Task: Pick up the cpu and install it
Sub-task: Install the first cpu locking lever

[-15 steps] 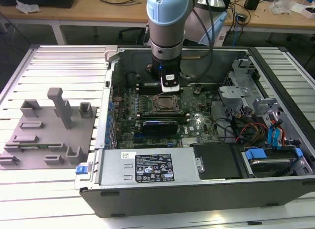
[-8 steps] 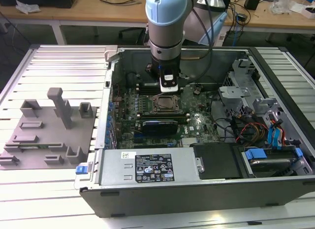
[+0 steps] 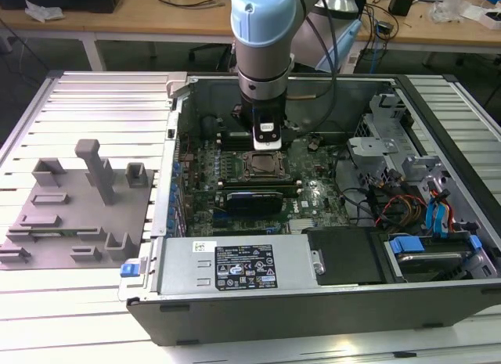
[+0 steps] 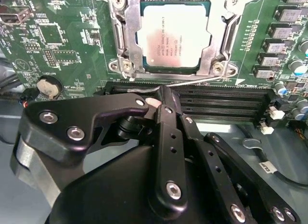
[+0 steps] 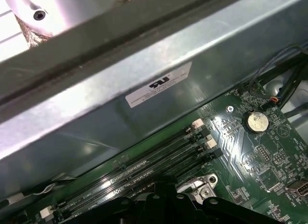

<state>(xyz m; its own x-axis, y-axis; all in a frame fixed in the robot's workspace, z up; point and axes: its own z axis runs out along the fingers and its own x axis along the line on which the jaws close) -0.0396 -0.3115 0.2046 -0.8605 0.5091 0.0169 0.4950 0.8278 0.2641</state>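
The cpu, a pale silver square chip, lies flat inside the metal-framed socket on the green motherboard. In the exterior view the socket sits mid-board inside the open computer case. My gripper hangs just behind it, low over the board. In the second wrist view my gripper has its black fingers drawn together with nothing between them. Their tips hover over the memory slots, beside the thin wire lever that runs along the socket's edge. The cpu is apart from the fingers.
A grey plastic tray with upright blocks lies on the slatted table at the exterior view's left. Case walls surround the board. Drive cages and cables crowd the exterior view's right, and a power supply lies in front.
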